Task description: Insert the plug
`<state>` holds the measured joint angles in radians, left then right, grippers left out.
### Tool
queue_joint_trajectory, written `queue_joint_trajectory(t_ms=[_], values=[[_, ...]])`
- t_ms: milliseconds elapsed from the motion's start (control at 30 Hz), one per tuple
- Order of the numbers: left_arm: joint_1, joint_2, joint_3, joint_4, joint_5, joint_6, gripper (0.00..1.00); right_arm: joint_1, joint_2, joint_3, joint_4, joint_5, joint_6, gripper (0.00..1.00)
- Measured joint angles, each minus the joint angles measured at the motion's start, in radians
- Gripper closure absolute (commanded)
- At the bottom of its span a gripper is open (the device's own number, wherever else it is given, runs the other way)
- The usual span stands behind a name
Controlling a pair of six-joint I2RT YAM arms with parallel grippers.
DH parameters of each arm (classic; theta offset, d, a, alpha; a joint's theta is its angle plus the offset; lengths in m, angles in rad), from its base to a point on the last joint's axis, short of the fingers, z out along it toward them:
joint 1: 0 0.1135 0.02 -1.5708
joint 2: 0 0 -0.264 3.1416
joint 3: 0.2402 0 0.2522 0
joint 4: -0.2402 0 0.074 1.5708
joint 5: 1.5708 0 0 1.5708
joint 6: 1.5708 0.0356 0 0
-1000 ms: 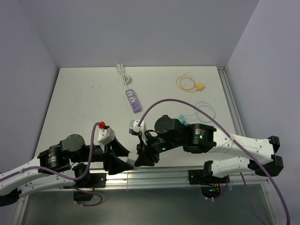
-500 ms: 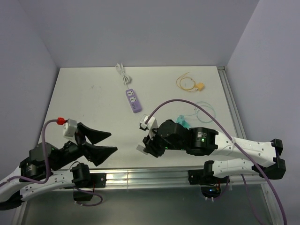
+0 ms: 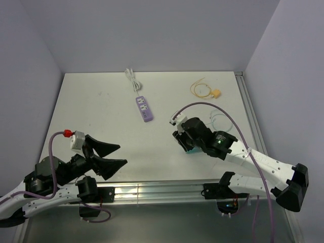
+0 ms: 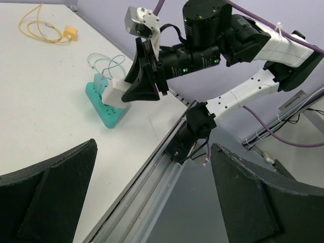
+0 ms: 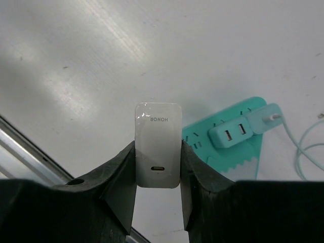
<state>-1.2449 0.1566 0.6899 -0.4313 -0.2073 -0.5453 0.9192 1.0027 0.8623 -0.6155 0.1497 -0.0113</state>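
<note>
The small yellow-tan plug lies on its looped yellow cable at the table's far right, untouched; it also shows in the left wrist view. My right gripper is shut on a white charger block and holds it just above and beside a teal power strip that carries a teal adapter. The purple power strip lies at the centre back. My left gripper is open and empty at the near left edge.
The purple strip's white cord runs toward the back wall. A thin teal cable loops right of the teal strip. A metal rail borders the near table edge, and a raised edge runs along the right side.
My right arm has swung right and away from the base, carrying the white charger block over the teal strip. My left arm pulled back to the near left, then held still.
</note>
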Motion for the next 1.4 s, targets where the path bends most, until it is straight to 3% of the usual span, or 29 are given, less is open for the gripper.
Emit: queue_joint_trajectory(t_ms=[667, 1400], values=[[0.0, 0.025, -0.049, 0.093, 0.038, 0.01, 0.01, -0.227, 0.127, -0.001, 0.008, -0.109, -0.145, 1.0], [0.0, 0.071, -0.052, 0.154, 0.079, 0.027, 0.0, -0.24, 0.198, -0.032, -0.01, -0.113, -0.162, 1.0]])
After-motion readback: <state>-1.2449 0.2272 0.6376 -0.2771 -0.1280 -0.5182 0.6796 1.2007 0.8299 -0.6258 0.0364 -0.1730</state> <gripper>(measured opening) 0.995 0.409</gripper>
